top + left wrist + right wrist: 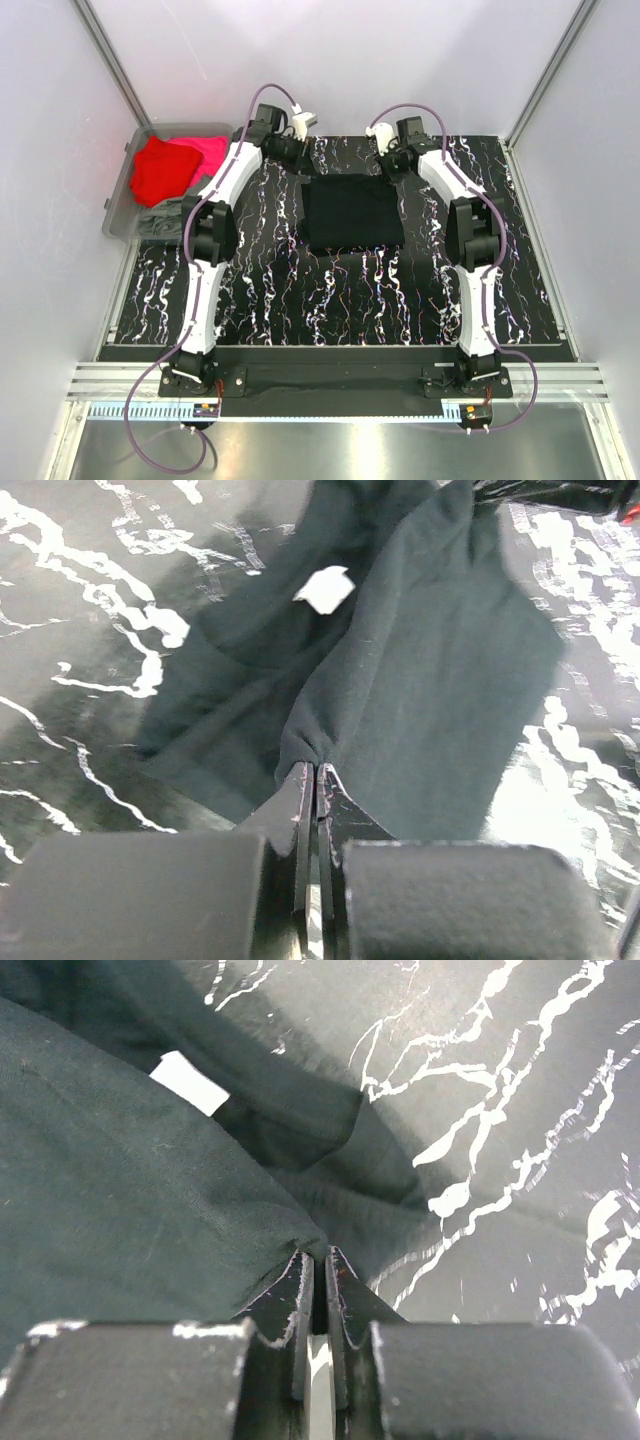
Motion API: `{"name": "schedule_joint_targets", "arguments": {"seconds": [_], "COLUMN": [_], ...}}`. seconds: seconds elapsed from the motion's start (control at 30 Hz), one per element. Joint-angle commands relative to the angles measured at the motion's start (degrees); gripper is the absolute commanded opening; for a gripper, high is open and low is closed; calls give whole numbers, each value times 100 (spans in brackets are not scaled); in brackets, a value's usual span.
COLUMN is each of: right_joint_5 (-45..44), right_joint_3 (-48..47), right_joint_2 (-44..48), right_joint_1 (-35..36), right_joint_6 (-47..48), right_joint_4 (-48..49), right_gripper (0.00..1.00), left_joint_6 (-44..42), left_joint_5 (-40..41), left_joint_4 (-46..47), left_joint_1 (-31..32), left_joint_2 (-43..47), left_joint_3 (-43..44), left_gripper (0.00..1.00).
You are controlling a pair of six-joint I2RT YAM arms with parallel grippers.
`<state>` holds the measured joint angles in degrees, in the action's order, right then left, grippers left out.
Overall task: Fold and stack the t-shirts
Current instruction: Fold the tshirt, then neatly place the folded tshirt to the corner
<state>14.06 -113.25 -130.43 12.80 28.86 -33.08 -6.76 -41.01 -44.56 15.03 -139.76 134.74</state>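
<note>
The black t-shirt lies folded into a rough square in the middle of the marbled black table. My left gripper is at its far left corner and is shut on a pinch of the black cloth. My right gripper is at the far right corner and is shut on the cloth too. Both corners are lifted slightly, and a white neck label shows under the raised fold; it also shows in the right wrist view. The red t-shirt, the magenta-pink one and the grey-green one lie crumpled in a bin.
The clear plastic bin stands on the table's far left corner, beside my left arm. White enclosure walls close in the back and both sides. A metal rail runs along the near edge at the arm bases.
</note>
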Motion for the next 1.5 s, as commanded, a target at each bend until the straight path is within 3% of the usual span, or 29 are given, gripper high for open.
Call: {"name": "schedule_joint_targets", "arguments": {"seconds": [0.0,0.2,0.27,0.3,0.4,0.5,0.6,0.73,0.87,1.03,1.33,1.47], "right_joint_5": [-158,-211,-525,-649,-1080,-1003,302,1842,2458,3119,2998,3032], "right_joint_3": [-644,-1725,-2163,-2253,-2062,-1526,-1129,-1077,-1084,-1331,-1586,-1945], "right_joint_2": [-333,-1106,-1362,-1388,-1073,-458,-44,-245,-597,-1071,-1634,-1854], "right_joint_1": [-40,-32,-32,-32,-49,-224,-619,-945,-1033,-1034,-1007,-911], "right_joint_6": [-3,-310,-434,-512,-688,-1038,-1365,-1410,-1278,-1234,-1374,-1401], "right_joint_4": [170,171,188,197,302,320,-160,-1059,-1604,-1948,-1992,-2211], "right_gripper": [9,13,27,33,53,69,82,83,81,79,79,66], "left_joint_6": [-281,-256,-133,-97,-123,-176,-255,-343,-448,-492,-492,-492], "left_joint_5": [470,1023,1401,1943,2866,3335,3460,2723,1984,1913,2027,2132], "left_joint_4": [61,158,254,367,578,624,580,9,-352,-466,-475,-484], "left_joint_1": [-52,17,70,140,263,360,483,536,589,668,774,800], "left_joint_2": [-401,-816,-763,-728,-465,-61,414,818,1205,1355,1320,1259], "left_joint_3": [535,1019,1046,1098,1204,1117,705,203,-526,-967,-958,-932], "left_gripper": [0,0,0,19,58,64,64,64,63,62,62,62]}}
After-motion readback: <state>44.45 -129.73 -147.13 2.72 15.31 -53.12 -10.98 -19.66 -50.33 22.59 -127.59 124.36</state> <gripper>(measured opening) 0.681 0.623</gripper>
